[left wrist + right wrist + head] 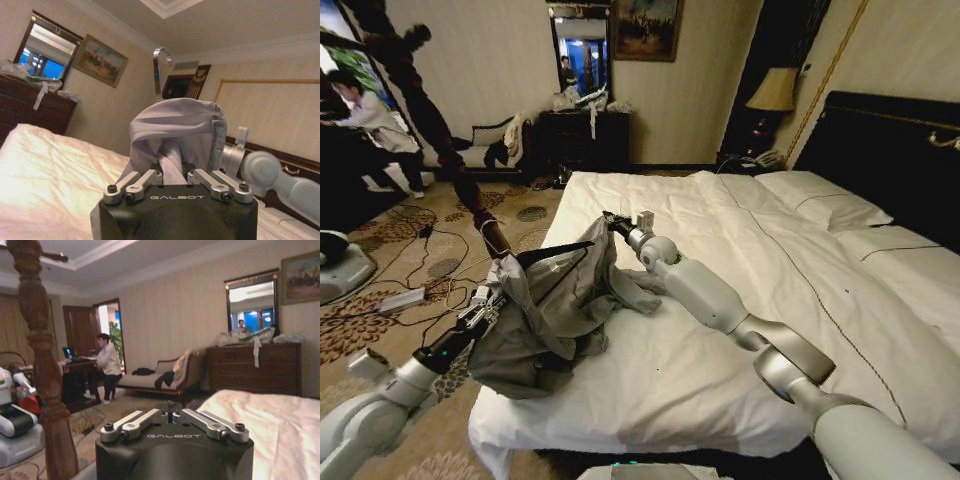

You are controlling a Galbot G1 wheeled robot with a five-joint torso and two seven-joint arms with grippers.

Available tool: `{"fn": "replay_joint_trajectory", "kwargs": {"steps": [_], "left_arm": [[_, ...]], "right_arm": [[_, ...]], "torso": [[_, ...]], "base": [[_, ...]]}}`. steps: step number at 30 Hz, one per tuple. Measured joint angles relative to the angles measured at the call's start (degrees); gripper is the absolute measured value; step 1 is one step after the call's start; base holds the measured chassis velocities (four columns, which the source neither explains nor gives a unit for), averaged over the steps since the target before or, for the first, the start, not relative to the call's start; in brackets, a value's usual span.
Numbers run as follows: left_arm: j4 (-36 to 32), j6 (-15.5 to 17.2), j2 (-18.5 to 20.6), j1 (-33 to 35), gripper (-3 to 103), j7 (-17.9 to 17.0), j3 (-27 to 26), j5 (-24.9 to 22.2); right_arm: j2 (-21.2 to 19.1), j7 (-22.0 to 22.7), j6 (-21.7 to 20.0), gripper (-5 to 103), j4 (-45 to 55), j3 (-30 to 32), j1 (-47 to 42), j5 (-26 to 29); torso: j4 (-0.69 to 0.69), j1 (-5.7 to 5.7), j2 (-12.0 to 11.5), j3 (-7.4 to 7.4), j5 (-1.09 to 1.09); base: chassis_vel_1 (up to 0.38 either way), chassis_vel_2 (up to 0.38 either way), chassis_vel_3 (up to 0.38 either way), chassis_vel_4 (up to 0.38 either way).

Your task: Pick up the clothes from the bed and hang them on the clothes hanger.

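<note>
Hotel-style bedroom here, patterned carpet (380, 320) with cables on the left and the big white bed (740, 300) taking up the middle and right. The clothes (555, 300), a creased light-grey shirt, hang bunched up at the bed's near-left corner, partly over the mattress edge and partly off it. The thin black clothes hanger (555, 252) is inside the shirt, its bar showing across the top of the cloth; in the left wrist view its silver hook (161, 67) pokes up above the grey collar.

The left end effector (485, 300) comes up from the near left and is clamped on a fold of the shirt. The right end effector (613, 222) reaches in over the bed, touching the top right of the shirt; can't tell whether it's gripping. A dark turned-wood coat stand (42, 365) stands just beside it. Dark dresser (585, 135) against the far wall.
</note>
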Motion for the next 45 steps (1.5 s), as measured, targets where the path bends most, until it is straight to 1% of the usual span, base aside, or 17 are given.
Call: {"fn": "replay_joint_trajectory", "kwargs": {"steps": [3,10,12,17,23,26,28,29,30,32,33,36,38,39,40,42,45], "left_arm": [[0.2,0.2,0.3,-1.5,15,-0.5,1.5,0.6],[1.5,1.7,1.6,-10.2,15,-2.8,7.8,2.0],[1.6,1.8,1.8,-10.7,15,-2.9,8.2,2.1],[2.4,2.5,3.4,-16.8,15,-4.0,14.4,3.4],[2.8,2.4,3.4,-16.6,15,-4.5,15.7,3.9],[2.9,1.8,1.1,-12.8,15,-4.4,13.5,3.9],[3.0,1.5,0.1,-11.4,15,-4.1,12.9,4.0],[3.3,1.2,-1.3,-9.8,15,-3.9,12.4,4.1],[3.5,0.9,-2.6,-8.6,15,-3.8,12.2,4.4],[3.4,0.5,-4.4,-6.7,15,-3.5,11.8,4.8],[3.4,0.5,-4.4,-6.7,15,-3.5,11.8,4.8],[2.3,-0.1,-5.7,-3.2,15,-3.1,10.8,5.3],[2.1,-0.3,-5.9,-2.4,15,-2.9,10.6,5.6],[1.8,-0.5,-6.2,-1.3,15,-2.8,10.3,5.9],[1.5,-0.7,-6.7,-0.5,15,-2.8,10.0,6.1],[1.2,-0.7,-7.1,-0.1,15,-2.8,9.7,6.2],[0.5,-0.8,-8.0,1.0,15,-2.6,9.2,6.6]], "right_arm": [[-0.8,0.4,-0.3,0,1.9,0.0,0.0,0.6],[-4.1,2.3,-1.6,0,9.4,1.0,-1.0,2.8],[-4.3,2.4,-1.6,0,9.7,1.0,-1.0,2.9],[-6.5,3.6,-2.3,0,12.8,1.2,-0.8,4.4],[-10.0,3.7,-3.0,0,15.0,1.2,-3.9,5.2],[-11.9,2.6,-3.5,-2,15.4,1.4,-10.1,2.9],[-12.3,2.3,-3.6,3,14.9,1.4,-11.9,2.0],[-12.7,1.7,-3.6,9,14.2,1.3,-13.6,1.0],[-13.0,1.0,-3.7,9,13.3,1.2,-14.8,-0.2],[-13.4,-0.4,-3.6,19,11.0,0.4,-15.9,-2.5],[-13.4,-0.4,-3.6,19,11.0,0.4,-15.9,-2.5],[-13.5,-1.9,-3.6,35,8.6,-1.2,-15.9,-4.8],[-13.4,-2.1,-3.6,35,8.1,-1.8,-15.7,-5.3],[-13.2,-2.7,-3.6,40,7.4,-2.6,-15.4,-6.2],[-12.3,-3.1,-3.5,51,6.5,-3.4,-15.0,-6.9],[-11.3,-3.3,-3.5,51,5.8,-3.8,-14.6,-7.1],[-7.6,-3.4,-3.5,68,2.9,-4.9,-12.5,-6.6]], "torso": [[0.01,0.00,0.0,0.00,0.00],[0.00,0.00,0.0,0.00,0.01],[0.01,0.00,0.0,0.00,0.01],[0.01,0.00,0.0,0.00,0.00],[0.01,0.00,0.0,0.00,0.00],[-0.01,-0.01,0.0,0.00,0.02],[0.00,-0.01,0.0,0.00,0.04],[0.03,-0.01,0.0,0.00,0.02],[0.04,-0.01,0.0,0.00,0.00],[0.01,-0.01,0.0,-0.01,0.01],[0.01,-0.01,0.0,-0.01,0.01],[0.00,-0.01,0.0,-0.01,0.01],[0.01,-0.01,0.0,0.00,0.01],[0.02,-0.01,0.0,-0.01,0.01],[0.01,-0.02,0.0,-0.01,0.00],[0.00,-0.01,0.0,-0.01,0.00],[0.03,-0.01,0.0,0.00,0.00]], "base": [[0.000,0.000,0.000,0.000],[0.000,0.000,0.000,0.000],[0.000,0.000,0.000,0.000],[0.000,0.000,0.000,0.000],[0.000,0.000,0.000,0.000],[0.000,0.000,0.000,0.000],[0.000,0.000,0.000,0.000],[0.000,0.000,0.000,0.000],[0.000,0.000,0.000,0.000],[0.000,0.000,0.000,0.000],[0.000,0.000,0.000,0.000],[0.000,0.000,0.000,0.000],[0.000,0.000,0.000,0.000],[0.000,0.000,0.000,0.000],[0.000,0.000,0.000,0.000],[0.000,0.000,0.000,0.000],[0.000,0.000,0.000,0.000]]}}
